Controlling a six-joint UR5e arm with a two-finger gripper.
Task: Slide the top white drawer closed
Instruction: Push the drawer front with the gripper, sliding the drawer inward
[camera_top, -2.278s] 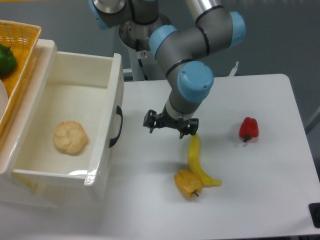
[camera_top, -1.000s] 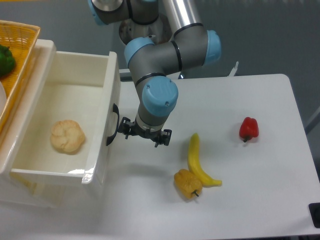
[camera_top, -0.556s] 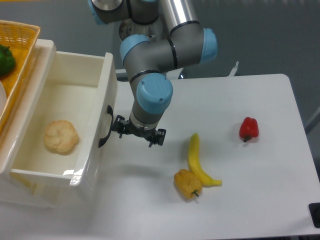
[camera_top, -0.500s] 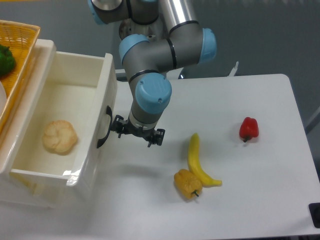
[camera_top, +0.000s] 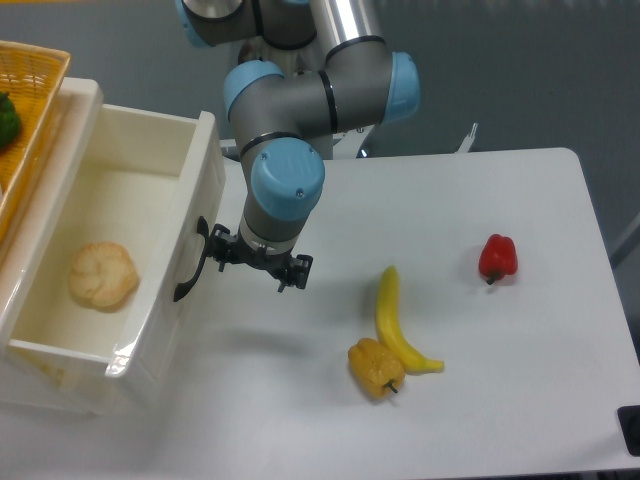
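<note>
Your yellow pepper (camera_top: 375, 367) and banana (camera_top: 396, 322) lie low at centre on the bench (camera_top: 520, 400). At left, the drawer (camera_top: 150, 240) stands partly open, a bun (camera_top: 102, 276) inside. The gripper (camera_top: 256, 264), fingers spread and empty, touches the handle (camera_top: 190, 262). A red pepper (camera_top: 497, 257) sits right.

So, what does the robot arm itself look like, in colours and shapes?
The arm has thick grey cylinder segments with round light-blue caps at the joints and a shiny silver tube higher up. The gripper is small, black and boxy, with short jaws. No cables or markings are visible.
</note>
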